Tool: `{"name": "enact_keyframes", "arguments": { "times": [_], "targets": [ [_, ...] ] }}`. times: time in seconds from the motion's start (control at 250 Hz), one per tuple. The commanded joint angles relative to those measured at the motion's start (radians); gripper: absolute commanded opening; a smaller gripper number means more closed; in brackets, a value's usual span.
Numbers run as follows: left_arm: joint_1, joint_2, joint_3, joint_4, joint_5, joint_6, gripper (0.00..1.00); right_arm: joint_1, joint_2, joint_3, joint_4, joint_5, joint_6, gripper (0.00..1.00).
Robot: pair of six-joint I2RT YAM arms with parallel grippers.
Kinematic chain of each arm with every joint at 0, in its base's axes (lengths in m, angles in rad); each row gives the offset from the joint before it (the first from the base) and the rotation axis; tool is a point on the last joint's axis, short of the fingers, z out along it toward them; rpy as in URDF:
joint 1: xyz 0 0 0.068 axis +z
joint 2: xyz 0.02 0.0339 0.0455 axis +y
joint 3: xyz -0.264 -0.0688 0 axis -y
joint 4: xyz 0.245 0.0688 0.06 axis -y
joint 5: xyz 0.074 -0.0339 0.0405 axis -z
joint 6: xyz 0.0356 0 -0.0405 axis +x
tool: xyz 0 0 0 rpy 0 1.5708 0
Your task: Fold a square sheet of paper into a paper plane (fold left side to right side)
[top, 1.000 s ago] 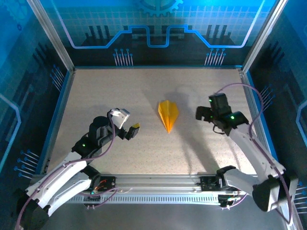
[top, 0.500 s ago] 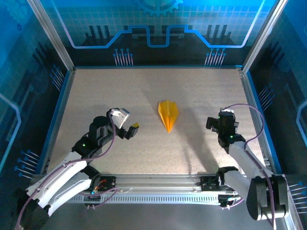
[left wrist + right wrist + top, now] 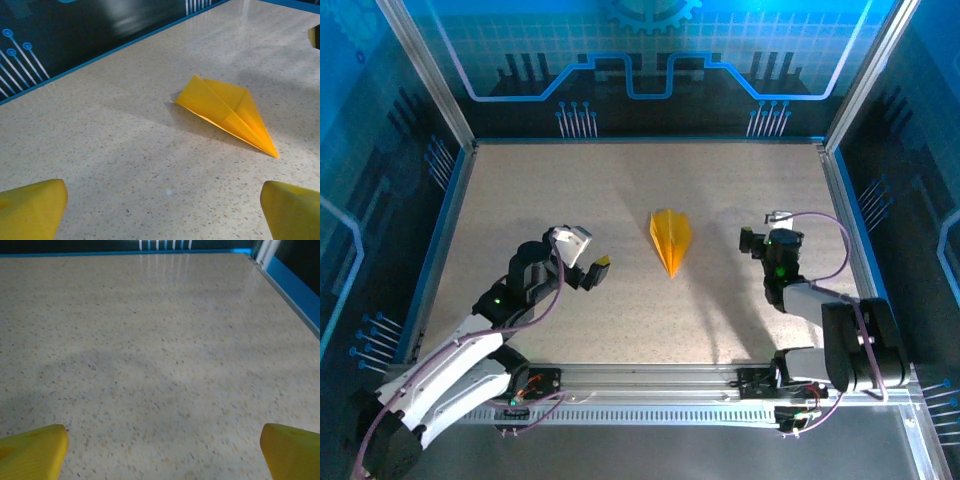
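Entry: folding looks finished.

The yellow-orange paper plane (image 3: 670, 240) lies flat near the middle of the speckled beige desk (image 3: 620, 180). It is a creased, pointed dart. Its long axis runs from the far edge toward the near edge, with the nose toward the near edge and the wide tail toward the far edge.

The left end effector (image 3: 592, 268) sits to the plane's left, slightly closer to the near edge. Its fingers are spread fully and hold nothing. From its wrist camera the plane (image 3: 225, 112) lies ahead and right of centre, apart from both fingertips (image 3: 30, 210).

The right end effector (image 3: 757, 243) sits to the plane's right, also wide open and empty, facing bare desk toward the far right corner.

I judge both about equally near; the left one is aimed at the plane.
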Motion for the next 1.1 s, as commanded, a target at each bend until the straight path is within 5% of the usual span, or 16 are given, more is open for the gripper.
{"name": "enact_keyframes", "arguments": {
  "times": [0.0, 0.1, 0.348, 0.823, 1.095],
  "targets": [
    [0.016, 0.008, -0.032, 0.103, -0.188, -0.041, 1.00, 0.018, 0.097, 0.004, 0.247, -0.024, -0.074, 0.99],
    [0.065, 0.020, -0.097, 0.178, -0.323, -0.114, 1.00, 0.021, 0.099, 0.020, 0.209, -0.051, -0.084, 0.99],
    [0.177, 0.098, -0.171, 0.254, -0.427, -0.184, 1.00, -0.008, 0.120, 0.104, 0.060, -0.115, -0.064, 0.99],
    [0.244, 0.333, -0.236, 0.576, -0.191, -0.195, 1.00, -0.007, 0.121, 0.104, 0.065, -0.113, -0.065, 0.99],
    [0.409, 0.453, -0.221, 0.735, -0.039, -0.290, 1.00, -0.007, 0.121, 0.104, 0.065, -0.113, -0.065, 0.99]
  ]
}}
